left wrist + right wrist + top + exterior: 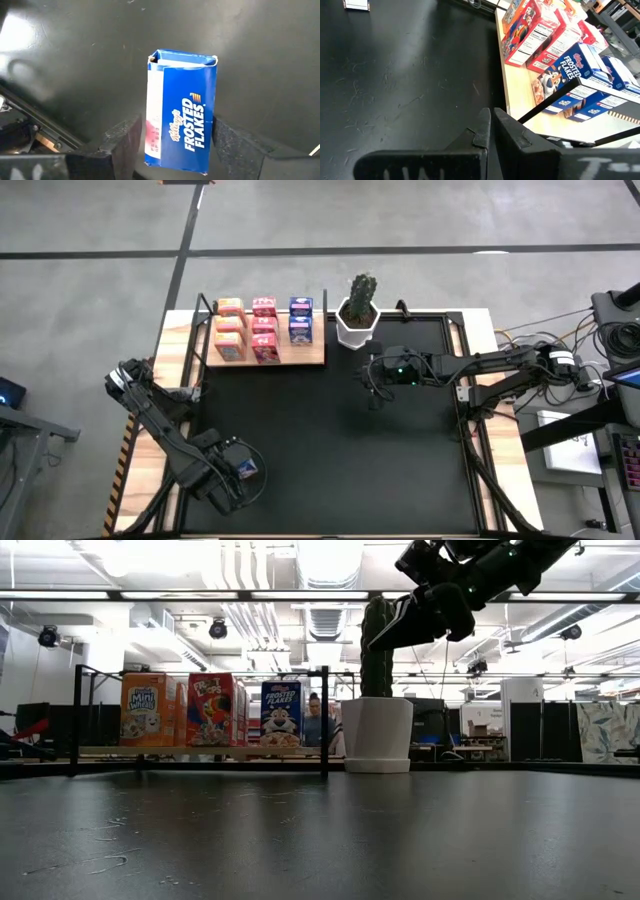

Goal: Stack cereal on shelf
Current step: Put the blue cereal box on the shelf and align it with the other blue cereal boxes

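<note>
1. Close the left gripper point(170, 145) squarely on the blue Frosted Flakes box point(181, 112) lying on the black mat point(330, 440) at the near-left part of the table; fingers point(122, 142) spread on either side of it, no firm pinch visible yet.
2. Squeeze gently on the long side walls; thin cardboard, likely to crush or twist if gripped hard or off-centre.
3. Lift clear before swinging toward the shelf point(310, 360) at the far-left side, already loaded with orange, pink-red and blue boxes point(263, 330) in three columns; aim for the blue column point(300, 320).
4. Keep wide of the right gripper point(375, 395), pressed together and empty, hanging above the mat just beside the potted cactus point(357, 310).
5. Dark, scuffed mat underfoot; beyond it, an open workroom with ceiling lights, and a person behind the shelf.
</note>
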Motion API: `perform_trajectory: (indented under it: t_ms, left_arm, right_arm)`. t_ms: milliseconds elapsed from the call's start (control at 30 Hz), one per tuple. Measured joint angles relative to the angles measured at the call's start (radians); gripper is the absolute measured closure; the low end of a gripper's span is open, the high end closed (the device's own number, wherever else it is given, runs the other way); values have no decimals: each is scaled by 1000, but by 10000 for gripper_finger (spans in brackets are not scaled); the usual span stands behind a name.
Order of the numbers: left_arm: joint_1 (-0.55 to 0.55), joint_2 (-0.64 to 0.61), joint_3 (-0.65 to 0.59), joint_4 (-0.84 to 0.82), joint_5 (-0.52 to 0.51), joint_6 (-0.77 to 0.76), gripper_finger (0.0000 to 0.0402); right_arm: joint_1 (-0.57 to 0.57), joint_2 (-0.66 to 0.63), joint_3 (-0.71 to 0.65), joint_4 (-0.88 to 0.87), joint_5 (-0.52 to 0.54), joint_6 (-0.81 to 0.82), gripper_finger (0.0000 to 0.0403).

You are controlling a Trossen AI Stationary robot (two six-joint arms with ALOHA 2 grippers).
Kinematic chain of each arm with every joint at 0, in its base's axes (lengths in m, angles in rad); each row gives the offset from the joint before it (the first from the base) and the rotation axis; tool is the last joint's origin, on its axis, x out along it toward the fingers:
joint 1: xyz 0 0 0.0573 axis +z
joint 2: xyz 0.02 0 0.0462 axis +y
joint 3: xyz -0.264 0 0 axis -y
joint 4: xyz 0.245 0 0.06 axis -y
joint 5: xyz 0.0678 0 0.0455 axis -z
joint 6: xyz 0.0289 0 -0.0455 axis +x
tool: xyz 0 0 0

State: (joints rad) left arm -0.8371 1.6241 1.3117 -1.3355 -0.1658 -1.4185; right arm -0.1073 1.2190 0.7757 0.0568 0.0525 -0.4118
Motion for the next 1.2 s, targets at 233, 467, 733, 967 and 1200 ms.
perform_trajectory:
  t_ms: [233,467,733,967,1200]
  left_arm:
    - [0,0,0,2,0,0,208]
    - [0,0,0,10,0,14,232]
    - [0,0,0,14,-4,35,239]
    - [3,0,38,13,-104,84,239]
    - [38,0,49,8,-252,147,239]
  right_arm:
    - [0,0,0,0,0,0,392]
    - [0,0,0,0,0,0,392]
    - [0,0,0,0,0,0,392]
    - [0,0,0,0,0,0,392]
    - [0,0,0,0,0,0,392]
